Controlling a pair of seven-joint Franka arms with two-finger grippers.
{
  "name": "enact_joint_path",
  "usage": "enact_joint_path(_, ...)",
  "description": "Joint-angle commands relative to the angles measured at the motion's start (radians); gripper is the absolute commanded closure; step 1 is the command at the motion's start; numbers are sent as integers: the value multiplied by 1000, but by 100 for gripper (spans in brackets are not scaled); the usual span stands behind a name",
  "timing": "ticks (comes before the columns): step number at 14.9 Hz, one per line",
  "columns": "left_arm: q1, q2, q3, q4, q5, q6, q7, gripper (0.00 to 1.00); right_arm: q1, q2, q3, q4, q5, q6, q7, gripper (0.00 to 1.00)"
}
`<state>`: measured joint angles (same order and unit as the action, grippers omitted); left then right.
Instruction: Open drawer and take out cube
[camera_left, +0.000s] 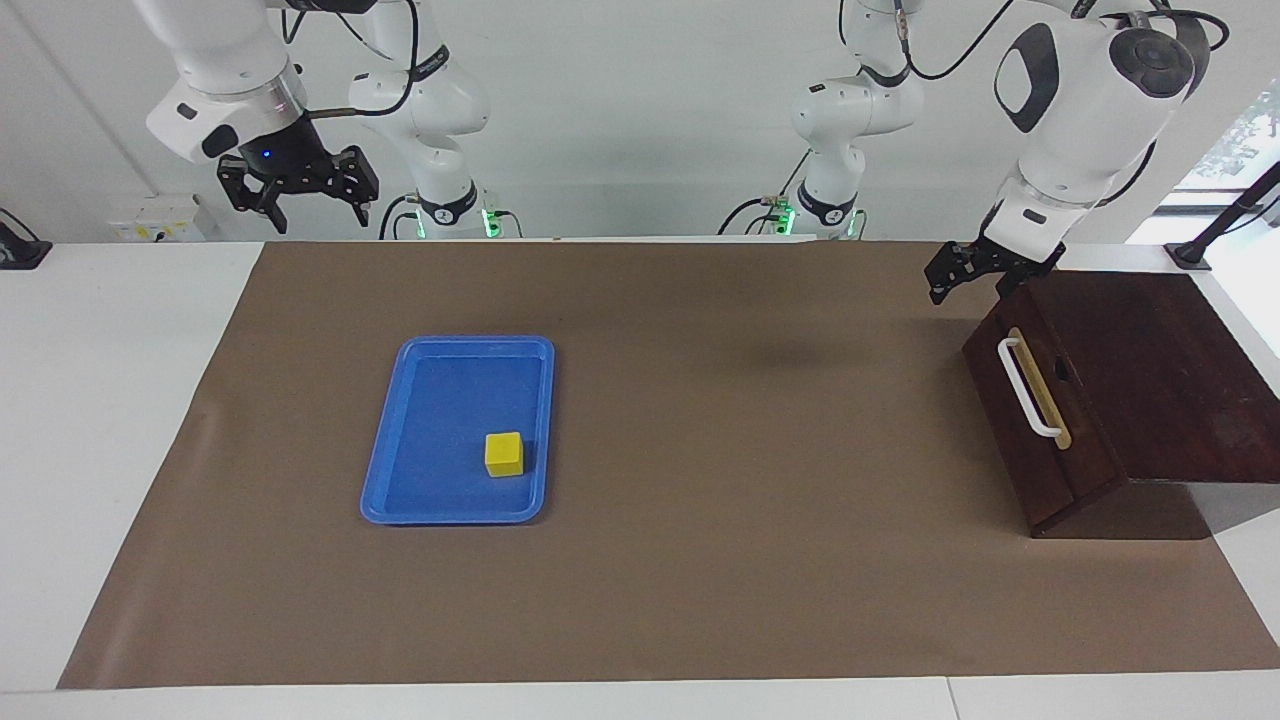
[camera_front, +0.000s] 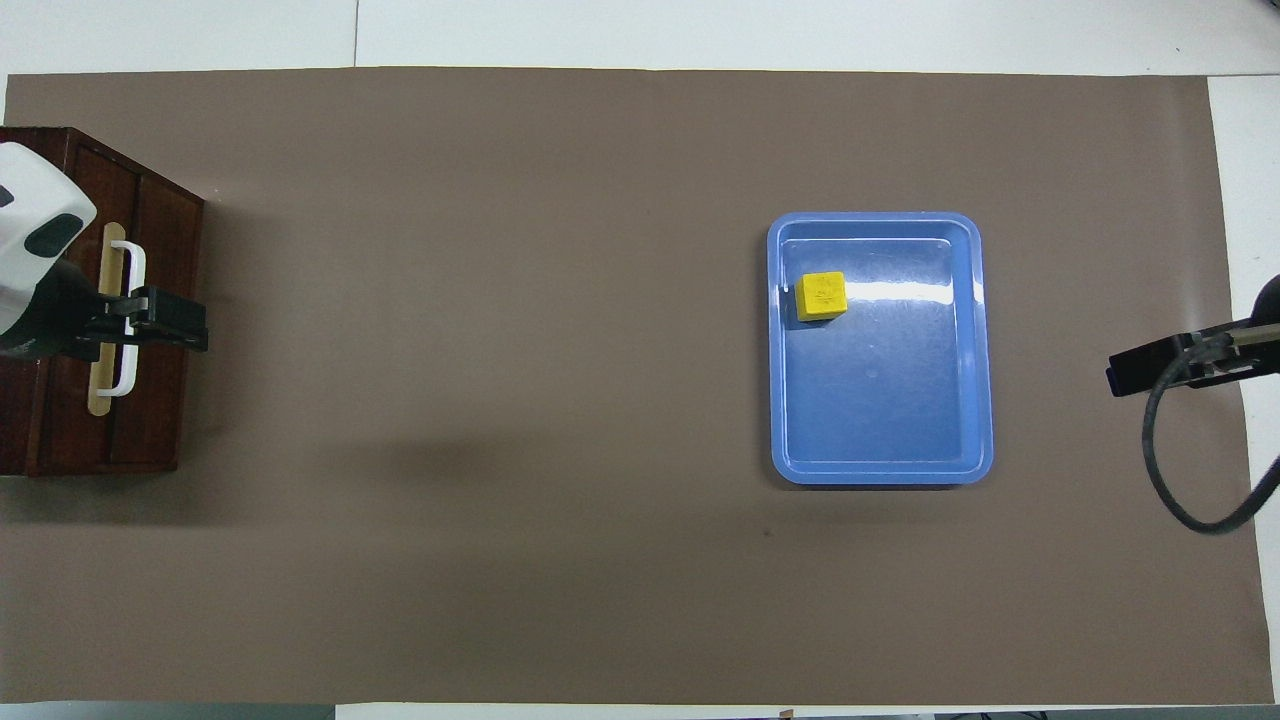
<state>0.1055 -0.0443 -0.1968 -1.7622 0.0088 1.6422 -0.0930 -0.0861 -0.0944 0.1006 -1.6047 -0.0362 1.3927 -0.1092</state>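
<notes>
Now cube (camera_left: 504, 453) sits in blue tray (camera_left: 410, 420), drawer (camera_left: 1040, 420) shut. Right gripper (camera_left: 298, 196) open, empty, raised above table edge; left gripper (camera_left: 965, 272) open over drawer corner, handle (camera_left: 1028, 388) just below.

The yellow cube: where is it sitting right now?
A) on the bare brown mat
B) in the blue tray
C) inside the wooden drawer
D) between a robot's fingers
B: the yellow cube rests on the floor of the blue tray, and both grippers are up in the air away from it.
</notes>
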Motion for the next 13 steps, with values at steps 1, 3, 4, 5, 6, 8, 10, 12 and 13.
enact_joint_path(1,-15,-2,4,21,-16,-42,33,0,-38,25,11,3,1,6,-26,0)
enact_joint_path(3,-17,-2,2,23,-35,-74,70,0,-66,35,19,8,5,28,-20,0)
enact_joint_path(4,-26,-3,2,21,-39,-73,79,0,-67,38,15,9,25,22,-17,0)
enact_joint_path(5,-27,-3,2,21,-41,-70,79,0,-67,42,8,12,53,10,-9,0)
enact_joint_path(6,-27,-3,2,21,-41,-68,79,0,-69,45,8,17,62,0,-7,0)
enact_joint_path(8,-29,-3,2,23,-41,-64,75,0,-69,47,11,42,55,-4,-7,0)
enact_joint_path(10,-33,-3,2,21,-41,-67,68,0,-67,47,10,42,48,-4,-7,0)
enact_joint_path(12,-33,-5,2,21,-38,-68,59,0,-66,44,10,43,47,-3,-7,0)
enact_joint_path(13,-33,-5,2,21,-35,-67,41,0,-66,41,11,43,47,-3,-7,0)
